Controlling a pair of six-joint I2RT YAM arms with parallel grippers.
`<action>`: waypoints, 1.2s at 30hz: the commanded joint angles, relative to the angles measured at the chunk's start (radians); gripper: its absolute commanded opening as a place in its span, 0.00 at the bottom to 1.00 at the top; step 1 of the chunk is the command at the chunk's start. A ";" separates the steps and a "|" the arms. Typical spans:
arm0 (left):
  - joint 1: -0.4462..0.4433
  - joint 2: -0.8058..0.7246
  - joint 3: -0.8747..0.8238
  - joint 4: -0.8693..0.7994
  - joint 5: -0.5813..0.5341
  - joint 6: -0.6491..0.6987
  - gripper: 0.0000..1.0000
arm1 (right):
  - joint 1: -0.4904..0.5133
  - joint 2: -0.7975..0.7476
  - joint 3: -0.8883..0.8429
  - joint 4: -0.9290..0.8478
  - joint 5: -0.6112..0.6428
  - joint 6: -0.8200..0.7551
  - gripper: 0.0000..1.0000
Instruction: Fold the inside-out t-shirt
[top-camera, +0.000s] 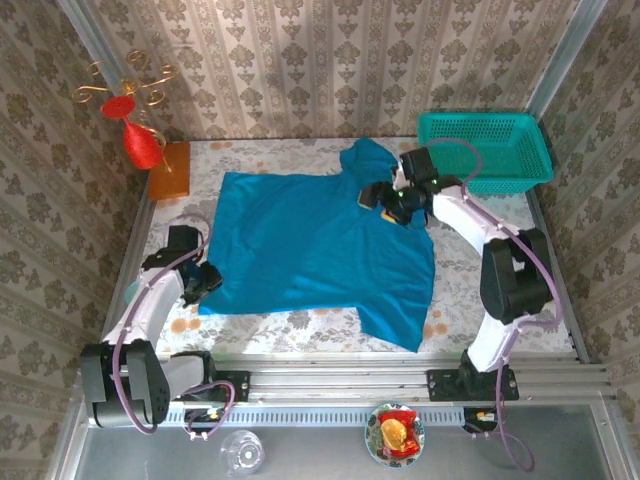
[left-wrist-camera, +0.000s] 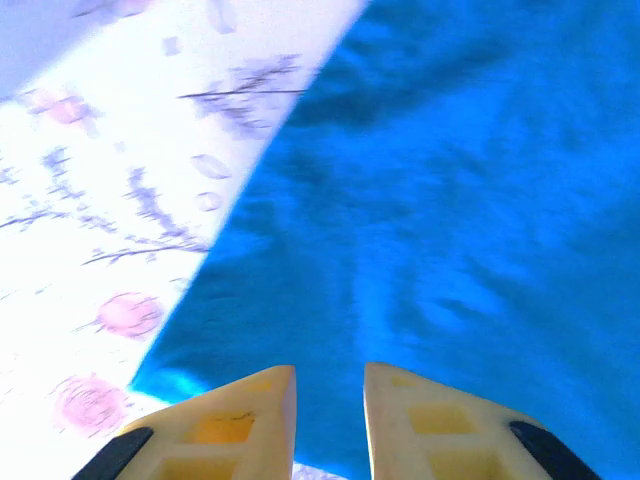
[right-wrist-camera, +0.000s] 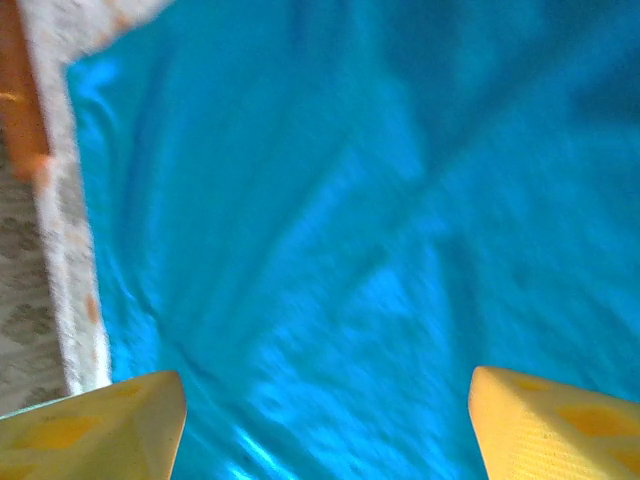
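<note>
Blur and cropping
Your wrist views smear the t-shirt (left-wrist-camera: 450, 200); the bottom edge cuts off the left gripper (left-wrist-camera: 330, 380).

- This looks to me like a robot test cell dressed up as a home.
- Damask wallpaper (top-camera: 330, 60) covers panels held between bare metal posts (top-camera: 556, 62).
- There is a floral tablecloth (top-camera: 300, 322), a red ornament (top-camera: 141, 145) and a teal basket (top-camera: 485, 148).
- The left arm (top-camera: 150, 300) and right arm (top-camera: 500, 270) are bolted to an aluminium rail (top-camera: 340, 380).

No readable text (anywhere visible).
</note>
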 joint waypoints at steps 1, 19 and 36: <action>0.033 -0.023 -0.026 -0.100 -0.091 -0.118 0.28 | 0.025 -0.123 -0.112 -0.027 0.048 -0.005 0.76; 0.202 0.051 -0.122 -0.003 0.090 -0.101 0.36 | 0.064 -0.421 -0.416 -0.030 0.056 0.042 0.77; 0.202 0.112 -0.120 -0.036 0.038 -0.121 0.30 | 0.063 -0.420 -0.445 -0.040 0.042 0.029 0.78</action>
